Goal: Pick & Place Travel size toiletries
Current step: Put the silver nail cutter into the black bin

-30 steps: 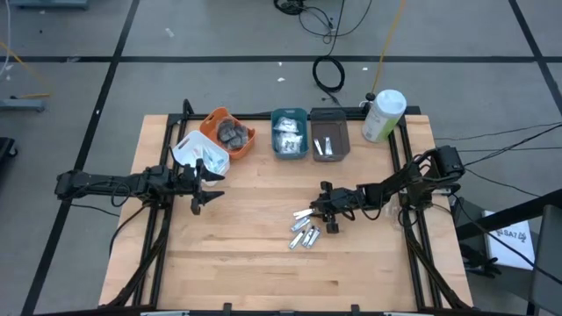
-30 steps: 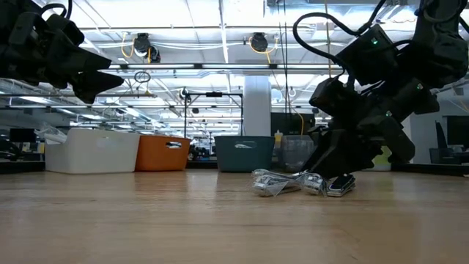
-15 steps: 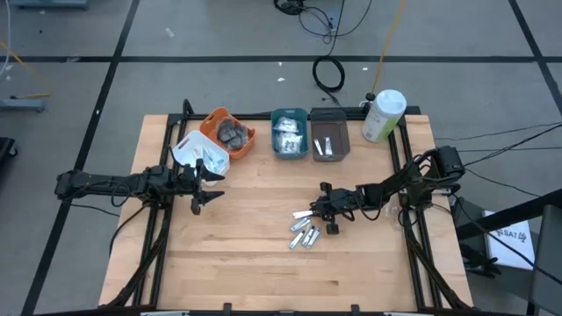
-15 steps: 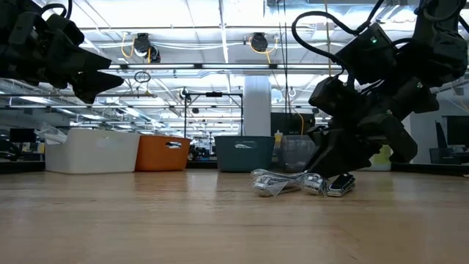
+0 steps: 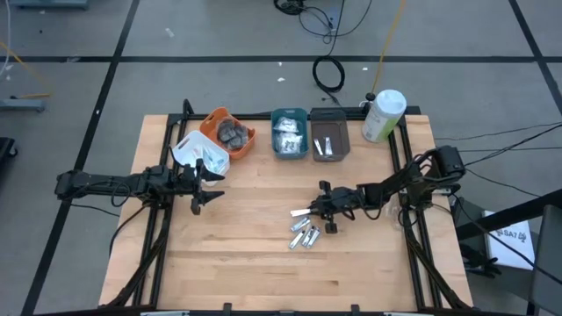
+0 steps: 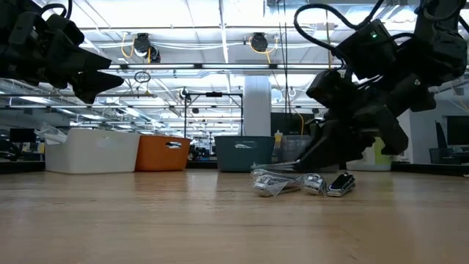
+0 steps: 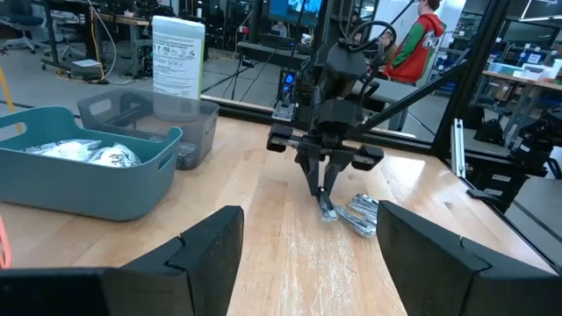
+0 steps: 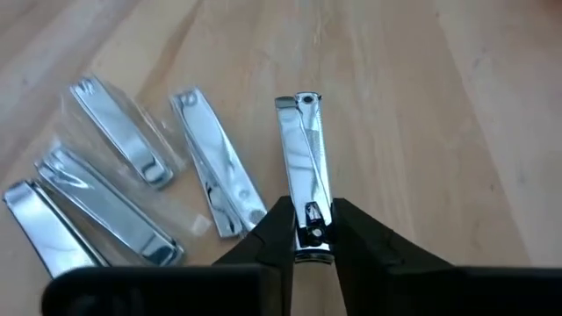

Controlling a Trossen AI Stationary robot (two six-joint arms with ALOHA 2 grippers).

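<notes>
My right gripper (image 5: pixel 321 211) is over the middle of the table, shut on one small silver clipper-like piece (image 8: pixel 303 158). Several more silver pieces (image 5: pixel 304 235) lie flat on the wood just nearer than it; in the right wrist view they lie beside the held one (image 8: pixel 132 184). My left gripper (image 5: pixel 207 187) hangs open above the table's left part, beside the white bin (image 5: pixel 200 154), touching nothing. In the left wrist view its fingers (image 7: pixel 303 263) stand wide apart, facing the right arm (image 7: pixel 332 132). My right gripper pinches the silver piece by one end (image 8: pixel 306 219) between its two fingers. The fingers lie along its length and slant down from the table's right. The free end (image 8: pixel 299 102) points toward the table's left, and the piece looks lifted just clear of the wood.
Along the far edge stand an orange bin (image 5: pixel 230 132) with dark discs, a teal bin (image 5: pixel 289 133) with white packets, a grey bin (image 5: pixel 329 140) and a big white-and-green bottle (image 5: pixel 384 114). A person shows beyond the table (image 7: pixel 420 39). Bare wood lies near the near edge.
My right gripper has risen a little from the table, having closed, and the silver piece has come up with it. The other pieces have stayed where they lay.
</notes>
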